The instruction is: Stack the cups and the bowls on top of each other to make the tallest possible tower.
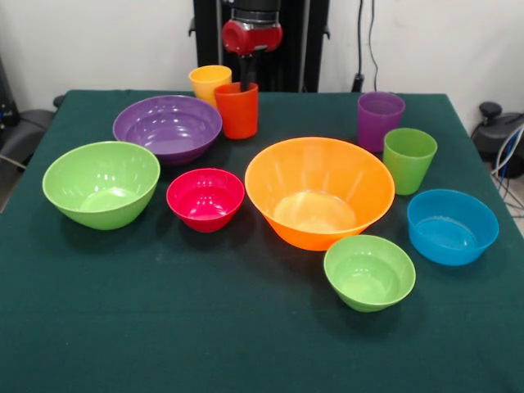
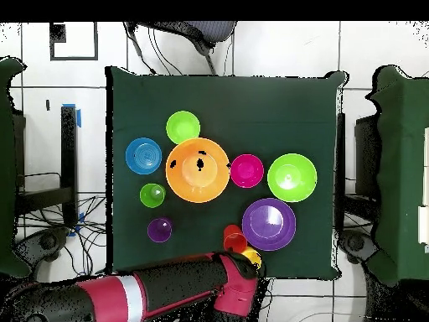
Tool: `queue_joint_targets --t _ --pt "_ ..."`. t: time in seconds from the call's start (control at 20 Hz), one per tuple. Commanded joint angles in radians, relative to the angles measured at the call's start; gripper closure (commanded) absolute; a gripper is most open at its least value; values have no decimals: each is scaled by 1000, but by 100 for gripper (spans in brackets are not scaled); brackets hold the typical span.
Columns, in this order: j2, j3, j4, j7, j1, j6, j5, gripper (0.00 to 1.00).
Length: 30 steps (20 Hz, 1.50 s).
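Six bowls, front view: orange bowl [image 1: 319, 192] mid-table; purple bowl [image 1: 168, 127] far left; big green bowl [image 1: 101, 183] at the left edge of the group; magenta bowl [image 1: 205, 199] between the big green and the orange; small green bowl [image 1: 369, 272] nearest the camera; blue bowl [image 1: 452, 226] at right. All stand apart, mouths up, none stacked.
Cups, front view: orange-red cup [image 1: 237, 110] just in front of the yellow cup [image 1: 210, 82]; purple cup [image 1: 380, 120] and green cup [image 1: 408, 160] close together at right.
Gripper, front view: gripper [image 1: 248, 80] comes down at the orange-red cup's rim; a fingertip is hidden inside the cup, so I cannot tell how far open it is or whether it has hold of anything.
Overhead view, arm: the red arm [image 2: 167, 289] reaches to the table edge, with the orange-red cup [image 2: 235, 241] and yellow cup [image 2: 251, 257] close by it and the purple bowl [image 2: 269, 224] beside them.
Overhead view, bowls: orange bowl [image 2: 198, 170] central, well apart from the arm.
Risk: likely a tip-over, since the two cups stand nearly touching and a descending finger could catch a rim or nudge the yellow one off the near edge.
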Motion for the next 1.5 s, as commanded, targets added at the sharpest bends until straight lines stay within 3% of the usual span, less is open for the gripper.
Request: queue_joint_targets --t 0.05,0.6,0.85,1.5 --pt "-27 222 -143 145 -27 164 -68 100" --pt "-86 300 -128 138 -69 248 -121 100" --pt "-103 335 -129 142 -74 306 -177 100" --pt "-134 366 -112 89 -114 329 -168 100"
